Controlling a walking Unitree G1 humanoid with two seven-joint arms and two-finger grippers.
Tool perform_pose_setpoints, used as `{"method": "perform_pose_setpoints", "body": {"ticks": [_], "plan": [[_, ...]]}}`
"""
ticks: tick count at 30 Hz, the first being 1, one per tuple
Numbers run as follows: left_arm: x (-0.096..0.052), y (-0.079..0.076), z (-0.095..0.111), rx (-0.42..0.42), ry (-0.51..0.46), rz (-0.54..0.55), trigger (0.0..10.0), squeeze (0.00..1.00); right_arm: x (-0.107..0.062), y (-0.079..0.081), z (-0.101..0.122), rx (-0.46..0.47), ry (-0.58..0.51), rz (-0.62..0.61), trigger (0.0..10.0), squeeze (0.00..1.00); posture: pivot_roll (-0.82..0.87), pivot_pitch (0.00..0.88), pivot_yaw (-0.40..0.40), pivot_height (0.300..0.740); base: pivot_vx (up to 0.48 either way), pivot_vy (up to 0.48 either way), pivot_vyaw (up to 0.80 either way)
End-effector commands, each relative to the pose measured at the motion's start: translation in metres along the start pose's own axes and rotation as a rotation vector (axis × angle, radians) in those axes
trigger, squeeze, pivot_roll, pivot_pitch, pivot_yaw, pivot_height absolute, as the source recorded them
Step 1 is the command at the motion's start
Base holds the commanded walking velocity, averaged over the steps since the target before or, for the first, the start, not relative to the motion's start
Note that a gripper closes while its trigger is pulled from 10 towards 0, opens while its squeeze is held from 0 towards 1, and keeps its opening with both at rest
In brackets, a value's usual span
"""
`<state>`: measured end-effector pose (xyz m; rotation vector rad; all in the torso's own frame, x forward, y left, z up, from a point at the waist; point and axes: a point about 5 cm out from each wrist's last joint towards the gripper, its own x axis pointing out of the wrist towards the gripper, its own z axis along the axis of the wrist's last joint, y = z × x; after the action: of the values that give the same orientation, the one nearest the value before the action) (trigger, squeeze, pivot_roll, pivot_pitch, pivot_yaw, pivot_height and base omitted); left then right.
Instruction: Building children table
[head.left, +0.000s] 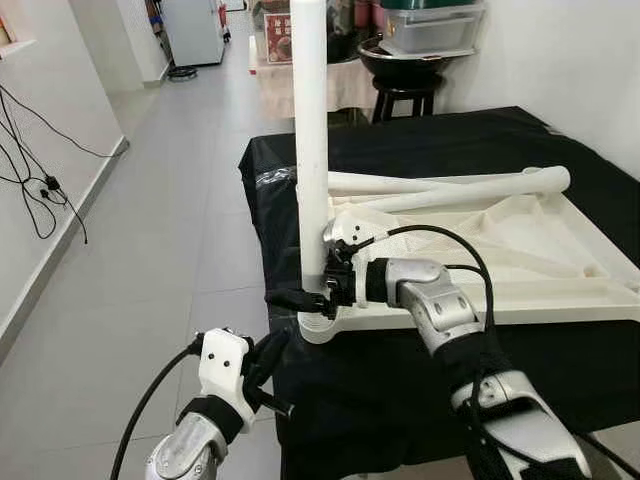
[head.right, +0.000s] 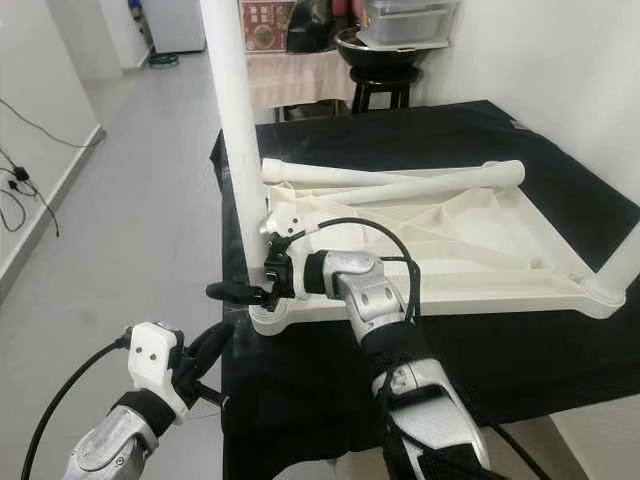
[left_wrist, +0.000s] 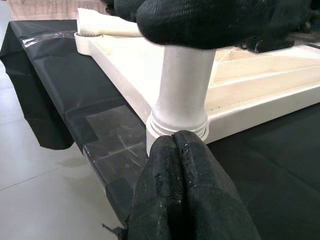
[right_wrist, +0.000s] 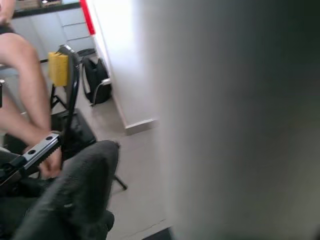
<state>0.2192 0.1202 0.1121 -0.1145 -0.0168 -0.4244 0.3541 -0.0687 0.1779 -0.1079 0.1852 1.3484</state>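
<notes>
The white children's table top (head.left: 520, 295) lies upside down on a black-covered table (head.left: 450, 135). A white leg (head.left: 311, 150) stands upright in its near left corner socket (left_wrist: 177, 127). My right gripper (head.left: 300, 298) is open around the base of this leg, its black fingers reaching past it to the left. My left gripper (head.left: 268, 352) hangs lower, just off the table's near left edge, fingers (left_wrist: 177, 150) pressed together and pointing at the socket without touching it. Two loose legs (head.left: 450, 185) lie across the table top. Another leg (head.right: 620, 265) stands at its near right corner.
Grey tiled floor (head.left: 170, 200) stretches along the left, with cables (head.left: 40, 185) on the wall. Behind the table are a stool with a dark bowl (head.left: 405, 60) and a white fridge (head.left: 192, 28). A seated person (right_wrist: 25, 110) and a chair (right_wrist: 67, 80) appear in the right wrist view.
</notes>
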Motion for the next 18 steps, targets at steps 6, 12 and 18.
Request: {"method": "perform_pose_setpoints", "body": {"ticks": [6,12,18], "plan": [[0.001,-0.001,-0.003,0.0,0.008,0.003,10.0,0.0,0.009,0.001,-0.017,0.053,0.072,0.079,0.0,0.0,0.02,0.013,0.014,0.74,0.0,0.0,0.0],[0.001,-0.002,-0.002,-0.004,0.007,0.002,10.0,0.0,0.001,-0.004,-0.019,0.044,0.06,0.04,0.0,0.0,0.01,0.017,0.016,0.74,0.0,0.0,0.0],[0.0,-0.002,-0.001,-0.005,0.003,0.002,10.0,0.0,-0.009,-0.007,-0.02,0.029,0.01,-0.104,0.0,0.0,0.01,0.036,0.008,0.74,0.0,0.0,0.0]]}}
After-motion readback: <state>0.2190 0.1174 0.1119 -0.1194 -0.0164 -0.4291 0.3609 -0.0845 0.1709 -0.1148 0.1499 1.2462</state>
